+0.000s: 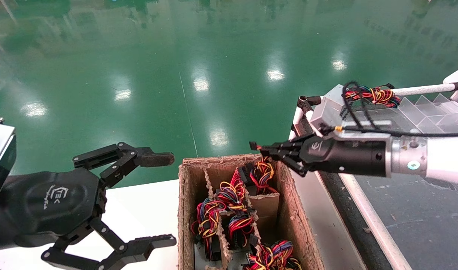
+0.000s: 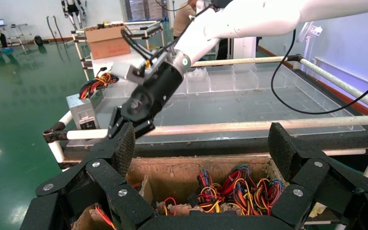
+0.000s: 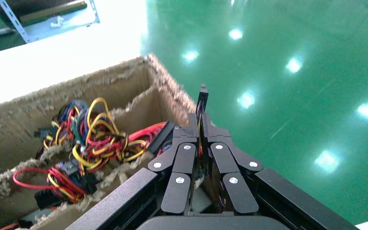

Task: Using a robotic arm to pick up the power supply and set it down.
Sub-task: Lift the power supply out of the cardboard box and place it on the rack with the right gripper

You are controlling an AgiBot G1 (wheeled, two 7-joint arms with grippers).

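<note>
A: In the head view, what is where?
B: The right gripper (image 1: pixel 264 150) reaches in from the right edge to the far rim of the cardboard box (image 1: pixel 186 210) at bottom centre. Its jaws are pressed together, pinching a small black plug (image 1: pixel 253 145) with thin wires. The left gripper (image 1: pixel 157 198) fills the lower left, jaws spread wide, over a white table (image 1: pixel 146 206).
A: And the power supply?
B: One power supply (image 1: pixel 326 110) sits at the far left corner of the rack (image 1: pixel 420 108) in the upper right, its coloured wire bundle (image 1: pixel 371 94) on top. More wire bundles fill the box compartments.

A: The left wrist view?
B: The left gripper's fingers (image 2: pixel 122 148) frame the lower part, spread apart. The right gripper (image 2: pixel 124 127) hangs above the box (image 2: pixel 172 167), closed. The power supply (image 2: pixel 82 112) stands at centre left on the rack's corner.

A: The right wrist view?
B: The right gripper (image 3: pixel 201 124) is at centre, pads together on the plug (image 3: pixel 202 96) and its wires. The box (image 3: pixel 163 86) with tangled wires lies on the left; green floor (image 3: pixel 306 57) on the right.
</note>
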